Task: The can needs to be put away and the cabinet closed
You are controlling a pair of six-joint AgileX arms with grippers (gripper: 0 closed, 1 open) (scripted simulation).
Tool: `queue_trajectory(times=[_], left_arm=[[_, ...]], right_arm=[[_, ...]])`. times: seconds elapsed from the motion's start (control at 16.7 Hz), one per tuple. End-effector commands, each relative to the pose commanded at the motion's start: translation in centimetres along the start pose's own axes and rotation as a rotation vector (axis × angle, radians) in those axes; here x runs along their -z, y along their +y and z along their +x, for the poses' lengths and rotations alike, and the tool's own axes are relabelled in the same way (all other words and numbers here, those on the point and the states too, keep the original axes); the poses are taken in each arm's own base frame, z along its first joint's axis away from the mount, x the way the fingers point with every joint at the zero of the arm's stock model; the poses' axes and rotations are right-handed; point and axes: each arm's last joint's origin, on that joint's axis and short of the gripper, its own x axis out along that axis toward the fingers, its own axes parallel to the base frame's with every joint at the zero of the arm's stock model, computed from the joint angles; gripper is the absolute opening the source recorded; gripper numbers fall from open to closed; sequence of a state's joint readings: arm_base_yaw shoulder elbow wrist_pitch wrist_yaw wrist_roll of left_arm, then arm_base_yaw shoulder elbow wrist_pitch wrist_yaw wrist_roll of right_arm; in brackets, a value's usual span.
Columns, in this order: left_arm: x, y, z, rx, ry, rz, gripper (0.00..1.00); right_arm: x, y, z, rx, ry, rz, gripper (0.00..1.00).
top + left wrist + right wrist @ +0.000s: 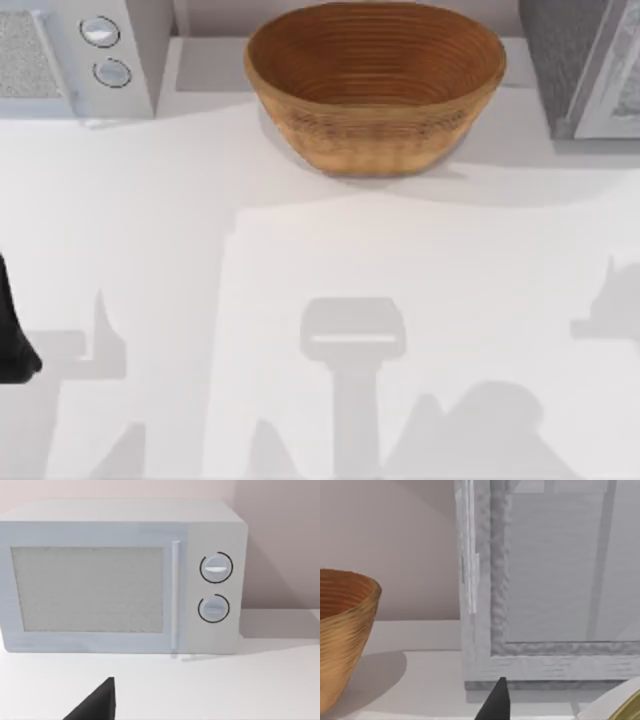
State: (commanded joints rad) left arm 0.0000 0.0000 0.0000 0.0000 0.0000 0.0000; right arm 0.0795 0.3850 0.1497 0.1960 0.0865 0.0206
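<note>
The can (pixel 619 706) shows close by in the right wrist view as a white rim with a dull gold top. My right gripper is shut on it, with one black fingertip (pixel 496 702) beside it. The gripper faces the cabinet (pixel 550 580) and its pale framed door panel. From above, the cabinet (pixel 560 50) is a dark speckled box at the back right, and its pale door (pixel 605 90) stands out at an angle. My left gripper (pixel 12 345) is parked at the table's left edge, open, with one fingertip (pixel 95 704) showing.
A large woven basket (pixel 375 85) stands at the back middle and also appears to the cabinet's side (pixel 342 630). A light-grey appliance with two round knobs (pixel 100 50) sits at the back left, facing the left wrist camera (pixel 120 580). The white tabletop (pixel 320 300) carries arm shadows.
</note>
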Motion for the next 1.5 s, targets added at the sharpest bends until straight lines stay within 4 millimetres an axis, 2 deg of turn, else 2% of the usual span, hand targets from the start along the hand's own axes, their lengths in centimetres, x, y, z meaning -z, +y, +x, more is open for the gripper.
queue_trajectory(times=[0.18,0.42,0.9,1.02,1.14,1.32,1.5], left_arm=[[0.0,0.0,0.0,0.0,0.0,0.0,1.0],[0.0,0.0,0.0,0.0,0.0,0.0,1.0],[0.0,0.0,0.0,0.0,0.0,0.0,1.0],[0.0,0.0,0.0,0.0,0.0,0.0,1.0],[0.0,0.0,0.0,0.0,0.0,0.0,1.0],[0.0,0.0,0.0,0.0,0.0,0.0,1.0],[0.0,0.0,0.0,0.0,0.0,0.0,1.0]], right_arm=[[1.8,-0.5,-1.6,-0.002,-0.023,-0.005,0.0],[3.5,-0.8,-2.4,-0.006,-0.038,-0.011,0.0],[3.4,-0.8,-2.5,-0.01,-0.038,-0.01,0.0],[2.0,-0.7,-2.5,-0.015,-0.033,-0.009,0.0],[-0.4,-0.6,-2.5,-0.018,-0.024,-0.009,0.0],[-5.7,-0.2,-2.0,-0.018,-0.012,-0.009,0.0],[-12.1,0.3,-0.5,-0.014,-0.003,-0.012,0.0]])
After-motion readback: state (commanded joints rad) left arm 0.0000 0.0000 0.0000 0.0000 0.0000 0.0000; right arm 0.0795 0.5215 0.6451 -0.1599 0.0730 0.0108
